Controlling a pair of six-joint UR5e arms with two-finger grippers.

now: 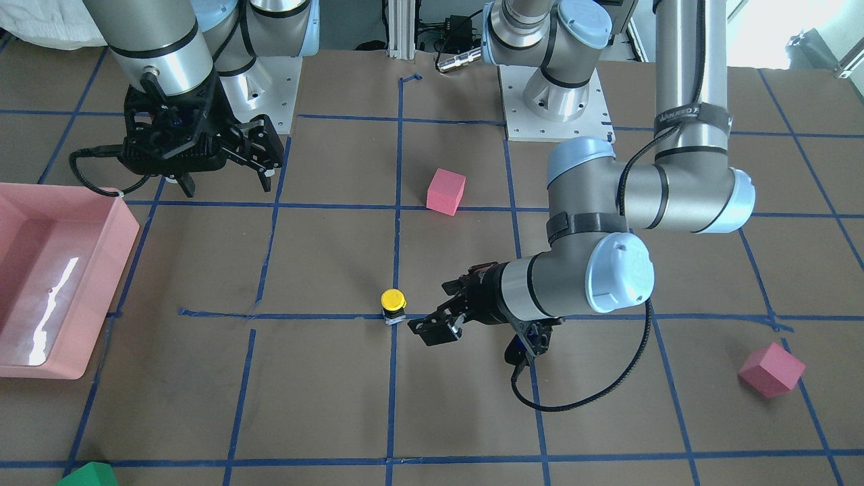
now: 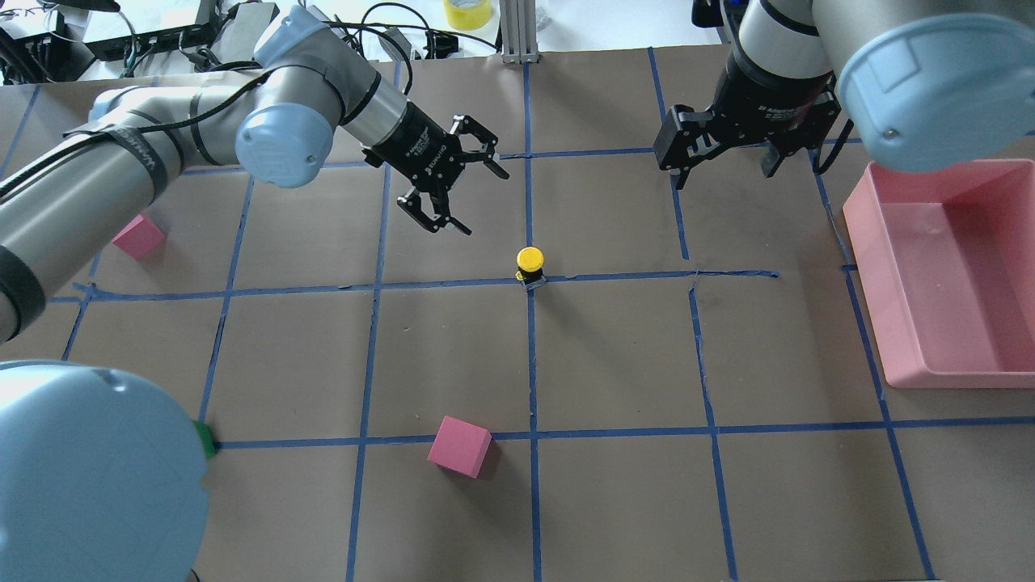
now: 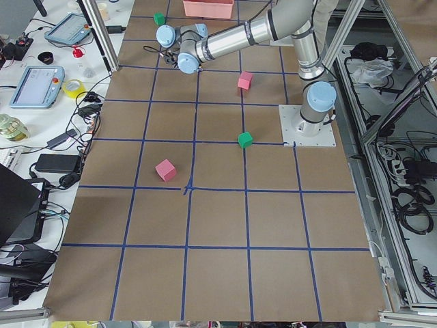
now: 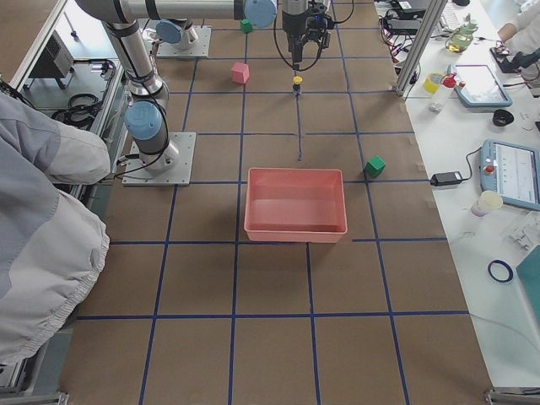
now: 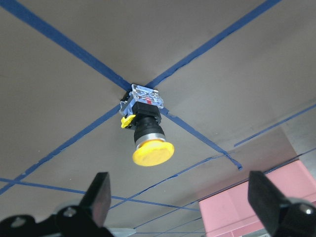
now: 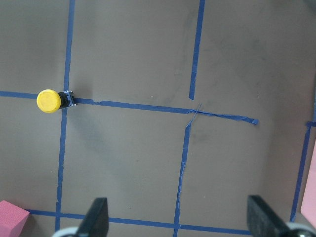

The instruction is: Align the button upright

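The button [image 1: 393, 305] stands upright on a blue tape crossing near the table's middle, yellow cap up, black body and silvery base below. It also shows in the overhead view [image 2: 530, 263], the left wrist view [image 5: 145, 133] and the right wrist view [image 6: 49, 100]. My left gripper [image 1: 432, 312] is open and empty, low over the table, a short way beside the button and apart from it [image 2: 479, 200]. Its fingers [image 5: 98, 192] frame the button from a distance. My right gripper [image 1: 226, 181] is open and empty, well away near its base [image 2: 722, 170].
A pink tray [image 2: 857, 218] sits at the table's right side [image 1: 101, 209]. Two pink foam cubes [image 2: 459, 446] [image 2: 138, 236] and two green cubes [image 2: 206, 440] lie on the brown, tape-gridded table. In the front-facing view the pink cubes [image 1: 446, 192] [image 1: 771, 369] are apart from the button.
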